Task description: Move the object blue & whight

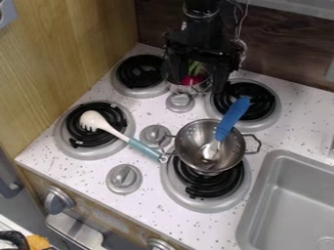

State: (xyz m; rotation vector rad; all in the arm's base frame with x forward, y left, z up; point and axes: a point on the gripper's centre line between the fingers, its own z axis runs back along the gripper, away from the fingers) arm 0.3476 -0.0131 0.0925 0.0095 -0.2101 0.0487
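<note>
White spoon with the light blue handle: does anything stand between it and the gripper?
Yes, low down: a metal pot with a red vegetable at the gripper, then a stove knob. Nothing visible seems to block a higher path to the spoon.

One camera looks down at a slant from above the front of the stove (150,207), facing the dark back wall (283,53), close enough to crop the sink (261,190) at lower right.
</note>
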